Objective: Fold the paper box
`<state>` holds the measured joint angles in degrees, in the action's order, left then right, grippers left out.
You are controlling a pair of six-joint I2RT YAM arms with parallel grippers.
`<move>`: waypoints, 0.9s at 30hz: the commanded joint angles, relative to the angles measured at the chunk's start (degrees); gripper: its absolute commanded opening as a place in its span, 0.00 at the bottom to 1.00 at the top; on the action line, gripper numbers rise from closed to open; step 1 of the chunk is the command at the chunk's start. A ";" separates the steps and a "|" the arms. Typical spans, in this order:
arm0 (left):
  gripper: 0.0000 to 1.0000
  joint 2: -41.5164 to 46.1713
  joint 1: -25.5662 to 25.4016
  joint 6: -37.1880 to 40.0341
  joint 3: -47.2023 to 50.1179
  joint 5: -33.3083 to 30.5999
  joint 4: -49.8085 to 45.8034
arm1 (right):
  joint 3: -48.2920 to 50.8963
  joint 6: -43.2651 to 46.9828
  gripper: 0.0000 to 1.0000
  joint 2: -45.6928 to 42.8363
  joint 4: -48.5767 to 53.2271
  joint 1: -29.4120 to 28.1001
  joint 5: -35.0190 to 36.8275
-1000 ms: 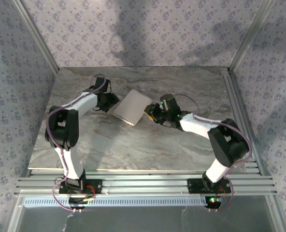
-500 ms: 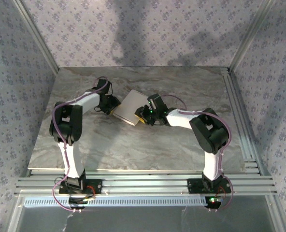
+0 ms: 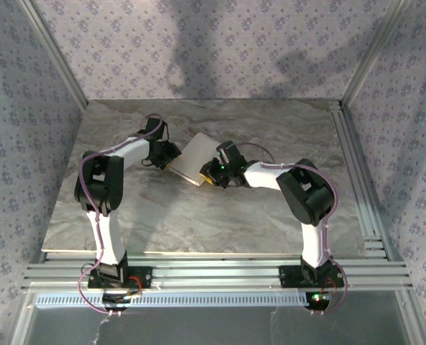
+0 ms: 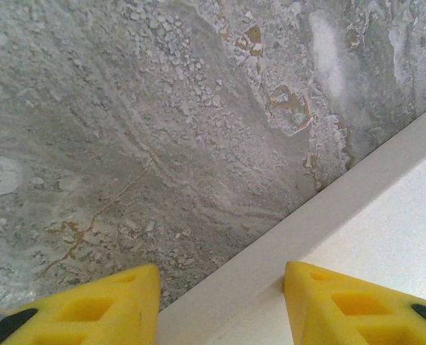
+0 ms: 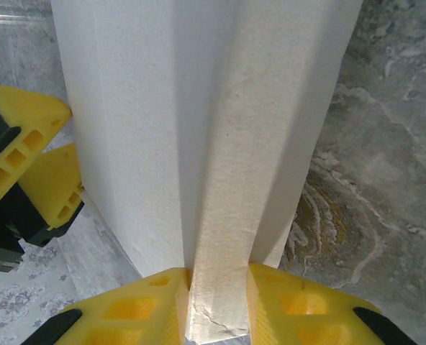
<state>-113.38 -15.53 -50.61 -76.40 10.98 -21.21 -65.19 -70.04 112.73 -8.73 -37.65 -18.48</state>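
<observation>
The paper box [image 3: 197,154] is a flat white box lying between my two grippers near the middle of the marble table [image 3: 198,215]. My left gripper [image 3: 171,159] is at its left edge. In the left wrist view the box's [image 4: 386,215] side wall spans the gap of the left gripper [image 4: 220,287], and both yellow fingers [image 4: 342,302] touch it. My right gripper [image 3: 211,172] is at the box's near right edge. In the right wrist view the right gripper [image 5: 216,287] is shut on a narrow strip of the box [image 5: 162,108].
Aluminium rails run along the table's right side [image 3: 353,165] and its near edge [image 3: 213,273]. Patterned walls close the space at the back and sides. The left gripper's yellow fingers [image 5: 26,144] sit just past the box's far edge in the right wrist view.
My right arm has swung left to the box and its jaws have closed on the box's edge. The left gripper has kept its place at the other edge.
</observation>
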 commanded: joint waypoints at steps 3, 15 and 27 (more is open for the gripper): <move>0.48 -0.44 -1.24 -0.43 2.35 1.49 -0.22 | -1.53 -1.21 0.29 1.79 -1.46 -0.49 0.36; 0.46 0.18 -2.75 -3.09 7.64 2.54 4.39 | -1.69 -1.74 0.34 2.32 -2.67 0.08 0.98; 0.45 2.05 -3.36 -3.62 8.43 2.87 4.56 | -1.43 -2.35 0.11 2.32 -3.18 0.42 1.16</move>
<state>-111.28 -16.62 -53.67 -70.02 10.96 -11.25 -65.80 -71.99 114.21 -10.07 -37.10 -18.22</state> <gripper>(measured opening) 0.452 0.119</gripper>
